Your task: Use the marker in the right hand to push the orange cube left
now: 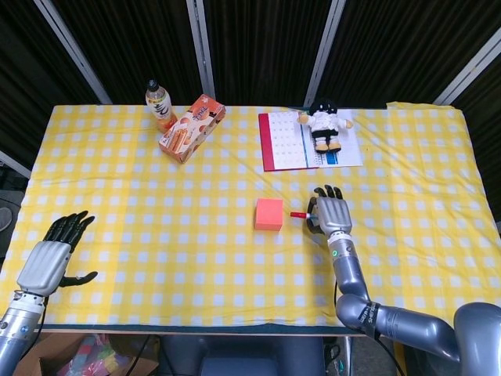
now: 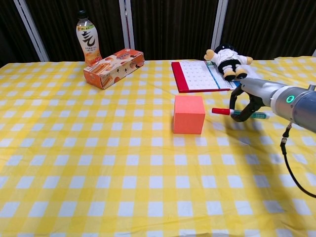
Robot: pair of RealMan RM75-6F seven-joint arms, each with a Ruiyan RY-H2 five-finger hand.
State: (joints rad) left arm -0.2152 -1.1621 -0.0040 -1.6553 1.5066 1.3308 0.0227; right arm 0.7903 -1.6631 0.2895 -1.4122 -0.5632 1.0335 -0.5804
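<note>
The orange cube point(image 1: 268, 214) point(image 2: 189, 114) sits on the yellow checked cloth near the table's middle. To its right, my right hand point(image 1: 328, 213) point(image 2: 246, 98) grips a marker point(image 1: 300, 214) point(image 2: 236, 113) lying level, its red tip pointing left at the cube. A small gap separates the tip from the cube's right face. My left hand point(image 1: 55, 256) hovers at the front left corner of the table, fingers apart and holding nothing; the chest view does not show it.
At the back stand a drink bottle point(image 1: 159, 104) point(image 2: 87, 42) and a snack box point(image 1: 192, 128) point(image 2: 113, 67). A calendar point(image 1: 305, 141) point(image 2: 202, 76) with a plush toy point(image 1: 325, 124) point(image 2: 228, 60) lies behind the cube and my right hand.
</note>
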